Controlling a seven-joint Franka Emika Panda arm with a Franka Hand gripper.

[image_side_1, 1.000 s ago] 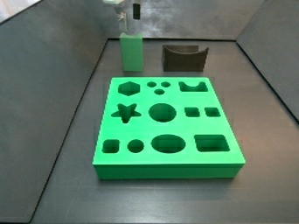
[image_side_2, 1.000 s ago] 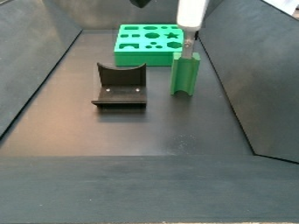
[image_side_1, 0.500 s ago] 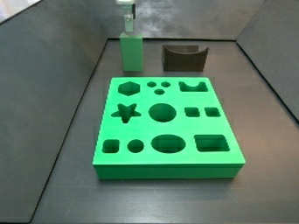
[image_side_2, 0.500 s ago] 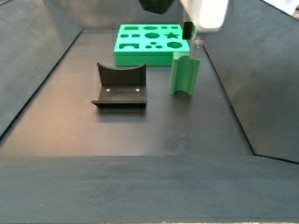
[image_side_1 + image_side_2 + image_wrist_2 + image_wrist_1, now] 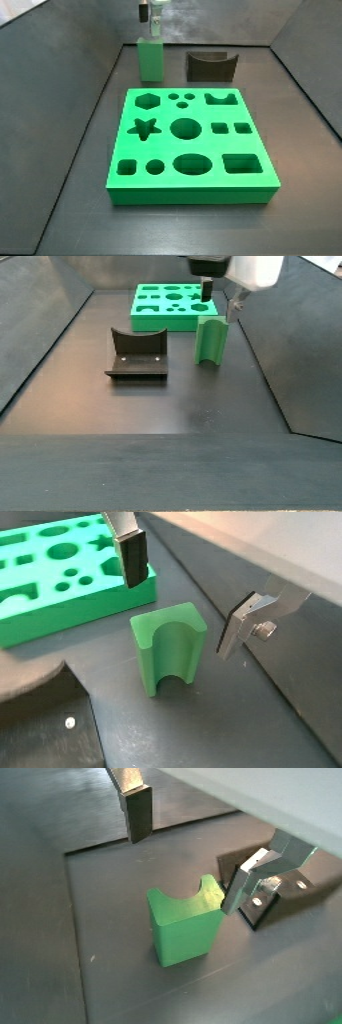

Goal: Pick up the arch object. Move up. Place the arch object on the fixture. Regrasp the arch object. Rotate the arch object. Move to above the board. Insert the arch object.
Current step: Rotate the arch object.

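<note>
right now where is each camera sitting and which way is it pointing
Wrist view: on the arm, looking down at the arch object under the open tool; fingers and fixture show.
Wrist view: same mount, arch object with board behind; tool fingers show.
Side view: beyond the board, facing arch object, fixture; tool above.
Side view: opposite end, fixture nearest, board far; tool above the arch object.
All four share the arch object.
</note>
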